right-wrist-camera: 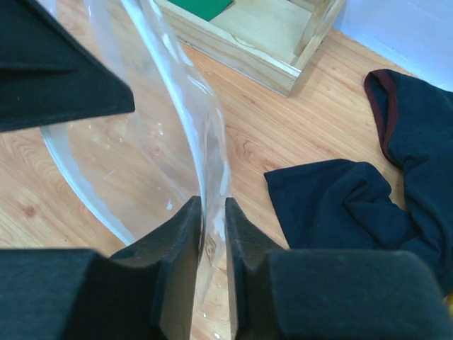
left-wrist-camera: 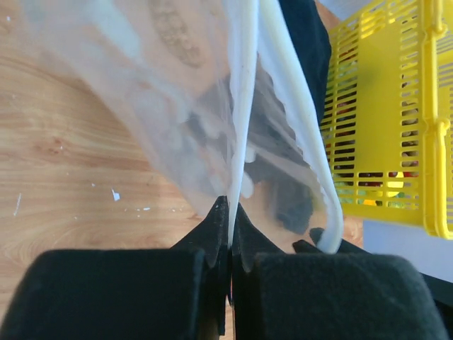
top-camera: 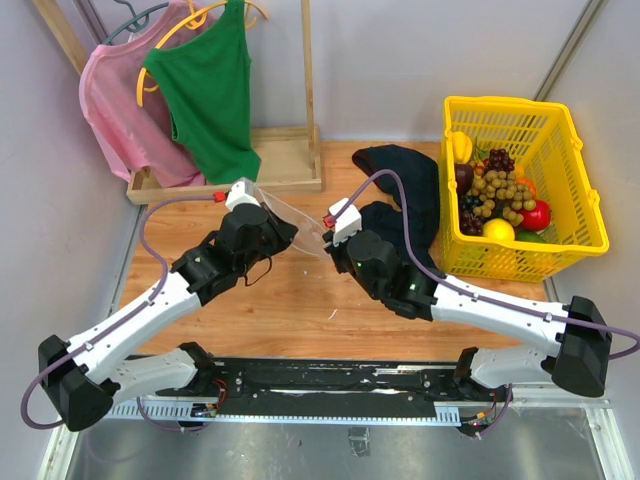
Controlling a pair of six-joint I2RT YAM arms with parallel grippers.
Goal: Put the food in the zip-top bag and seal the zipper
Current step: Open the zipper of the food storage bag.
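Clamping the zip-top bag (left-wrist-camera: 177,106) above the desk (left-wrist-camera: 64,177) is the left tool (left-wrist-camera: 228,209), the right tool (right-wrist-camera: 212,209) narrowly parted around its film.

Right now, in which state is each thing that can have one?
zip-top bag, held up between both hands, no food seen inside.
zipper, unsealed, strips apart.
left hand, shut on the bag.
right hand, fingers narrowly apart around the film, grip unclear.
food, in the yellow basket.

Zip-top bag (top-camera: 291,222) mid-table; cloth (top-camera: 405,185) to right; food (top-camera: 497,195) in basket (top-camera: 510,101) beyond.
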